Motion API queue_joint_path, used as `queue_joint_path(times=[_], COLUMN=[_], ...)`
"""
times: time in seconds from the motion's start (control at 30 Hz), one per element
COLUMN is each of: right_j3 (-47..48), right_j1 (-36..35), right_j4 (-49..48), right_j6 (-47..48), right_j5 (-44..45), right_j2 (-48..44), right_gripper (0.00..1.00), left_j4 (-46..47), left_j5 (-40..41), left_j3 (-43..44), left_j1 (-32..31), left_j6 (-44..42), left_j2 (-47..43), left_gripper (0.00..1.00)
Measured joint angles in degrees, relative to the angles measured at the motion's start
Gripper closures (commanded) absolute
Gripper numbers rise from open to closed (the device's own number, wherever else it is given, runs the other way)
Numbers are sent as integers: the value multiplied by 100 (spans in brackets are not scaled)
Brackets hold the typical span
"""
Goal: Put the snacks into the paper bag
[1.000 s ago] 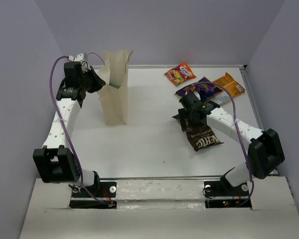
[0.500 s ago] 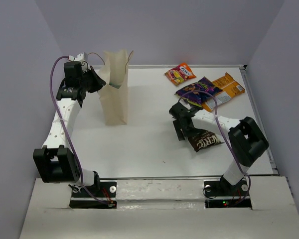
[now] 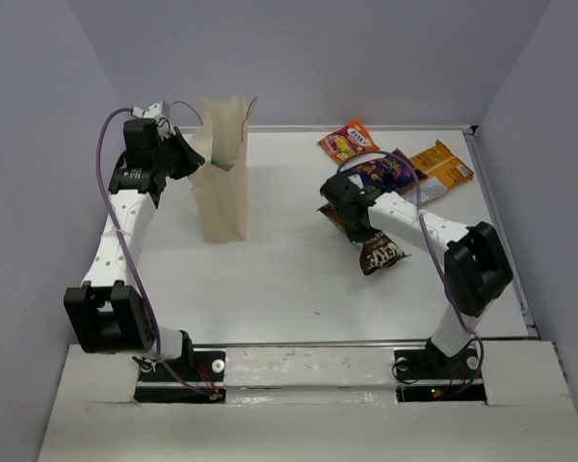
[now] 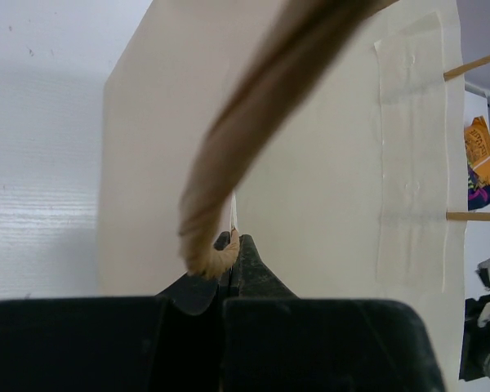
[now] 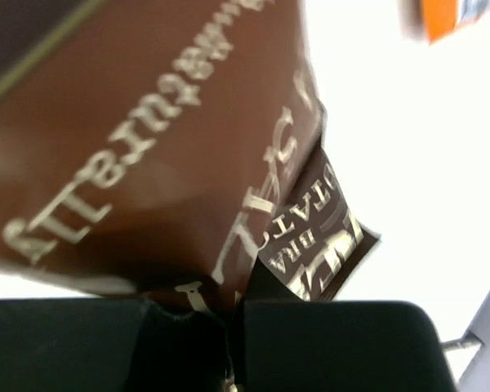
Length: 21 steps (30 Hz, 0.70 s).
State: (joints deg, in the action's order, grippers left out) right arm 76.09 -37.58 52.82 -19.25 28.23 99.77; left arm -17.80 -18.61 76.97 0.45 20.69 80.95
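Note:
The tall tan paper bag (image 3: 222, 188) stands at the back left. My left gripper (image 3: 187, 155) is shut on its rim by the cord handle (image 4: 253, 106), and the bag wall (image 4: 310, 163) fills the left wrist view. A glimpse of teal (image 3: 227, 165) shows inside the bag's mouth. My right gripper (image 3: 352, 219) is shut on the middle of the dark brown packet (image 3: 379, 253), which fills the right wrist view (image 5: 147, 122). The purple packet (image 3: 383, 171), the orange packet (image 3: 443, 164) and the red-orange packet (image 3: 348, 141) lie flat at the back right.
Grey walls close in the white table (image 3: 289, 279) on the left, back and right. The right arm's elbow (image 3: 474, 268) stands near the table's right side. A metal rail (image 3: 299, 361) with both arm bases runs along the near edge.
My right gripper has gone from open to shut on the dark brown packet and has drawn it back and to the left. The left arm and the bag have not moved.

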Motion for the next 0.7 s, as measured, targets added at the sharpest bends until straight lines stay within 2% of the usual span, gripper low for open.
queue_joint_path(times=[0.13, 0.2, 0.33, 0.47, 0.6, 0.67, 0.7], right_j3=[1187, 1950, 3220, 3989, 4913, 6395, 6610], right_j1=[0, 0, 0, 0, 0, -20, -31], right_j4=[28, -278, -1377, -3421, -5552, -6465, -6620], right_j6=[28, 59, 328, 684, 717, 487, 437], right_j5=[-293, -411, -590, -922, -1672, -2129, -2229], right_j2=[-90, -236, -555, -479, 380, 1661, 1832], right_gripper=[99, 99, 99, 99, 99, 99, 99], left_j4=[0, 0, 0, 0, 4, 4, 7], left_j5=[0, 0, 0, 0, 0, 0, 7], left_j3=[0, 0, 0, 0, 0, 0, 0], left_j1=[0, 0, 0, 0, 0, 0, 0], left_j6=[-4, -4, -24, -24, -24, -24, -24], left_j2=[0, 0, 0, 0, 0, 0, 0], left_gripper=[100, 100, 100, 100, 100, 100, 100])
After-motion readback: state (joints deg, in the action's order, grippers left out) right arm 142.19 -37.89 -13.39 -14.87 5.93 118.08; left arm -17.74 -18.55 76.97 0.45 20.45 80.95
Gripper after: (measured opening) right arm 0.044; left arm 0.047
